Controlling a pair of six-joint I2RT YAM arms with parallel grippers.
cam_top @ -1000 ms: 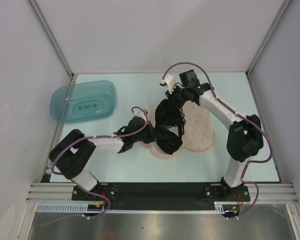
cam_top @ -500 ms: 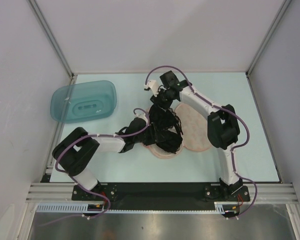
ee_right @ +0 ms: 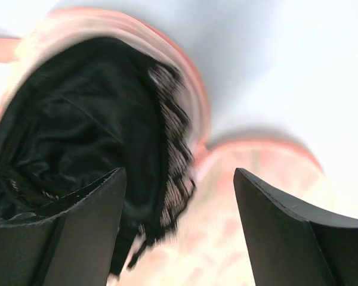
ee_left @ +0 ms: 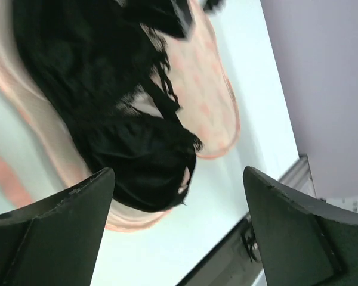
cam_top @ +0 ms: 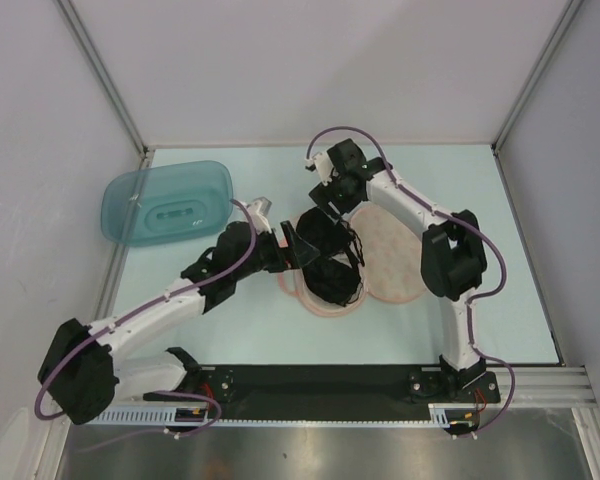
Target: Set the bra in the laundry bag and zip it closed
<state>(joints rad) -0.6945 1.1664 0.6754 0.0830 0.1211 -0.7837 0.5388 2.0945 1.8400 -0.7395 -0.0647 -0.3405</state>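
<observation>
The laundry bag [cam_top: 392, 258] lies open in the middle of the table, its two peach lobes side by side. The black bra [cam_top: 332, 268] is bunched on the left lobe, loose, with a strap trailing toward the right lobe. My left gripper [cam_top: 291, 246] is open just left of the bra, nothing between its fingers. In the left wrist view the bra [ee_left: 107, 89] and bag [ee_left: 212, 95] sit beyond the gripper [ee_left: 179, 173]. My right gripper [cam_top: 329, 204] hovers open over the bra's far edge. In the right wrist view the gripper [ee_right: 179, 174] is above the bra [ee_right: 77, 125] and bag [ee_right: 256, 202].
A teal translucent tub [cam_top: 168, 203] stands upright at the back left. Grey walls close in the table on three sides, and a black rail [cam_top: 310, 385] runs along the near edge between the arm bases.
Both grippers have opened and let go of the bra, which has dropped onto the bag's left lobe. The left arm has drawn back to the left.
</observation>
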